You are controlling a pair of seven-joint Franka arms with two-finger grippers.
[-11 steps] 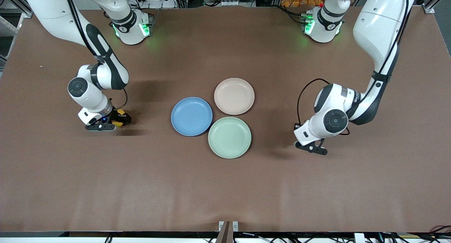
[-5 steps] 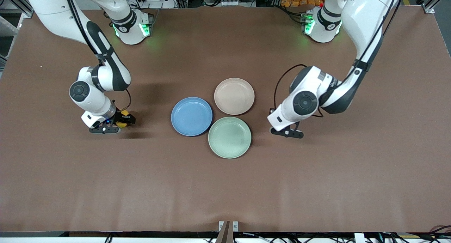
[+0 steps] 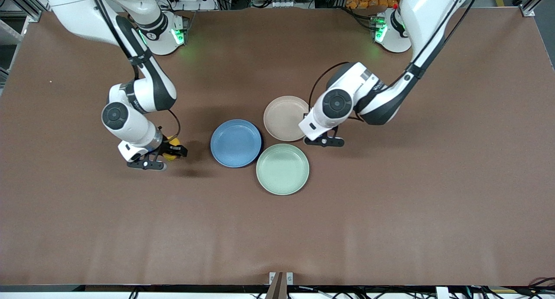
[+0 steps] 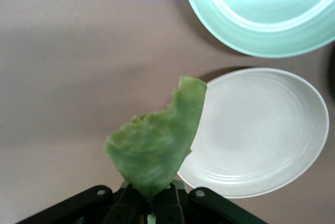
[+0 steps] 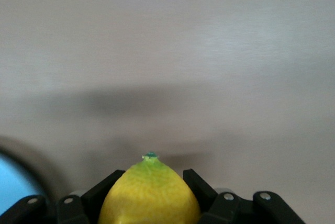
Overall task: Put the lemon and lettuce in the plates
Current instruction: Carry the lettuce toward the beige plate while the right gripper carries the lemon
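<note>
Two grippers: both are seen loaded and moved toward the plates since the earlier frames.
Right gripper (image 3: 167, 153): clamped on the lemon (image 5: 149, 195); carried closer to the blue plate (image 3: 236, 143), now over bare table beside it.
Left gripper (image 3: 324, 139): pinched on the lettuce (image 4: 157, 148); brought in from the left arm's end of the table to the beige plate's (image 3: 282, 119) rim.
Green plate (image 3: 282, 169): unmoved, nearest the table's front edge.

High front camera faces the robots — wrist cameras look down, close.

Left pincer (image 3: 324, 141) clamped shut, right pincer (image 3: 171, 150) half open around the lemon, both raised
</note>
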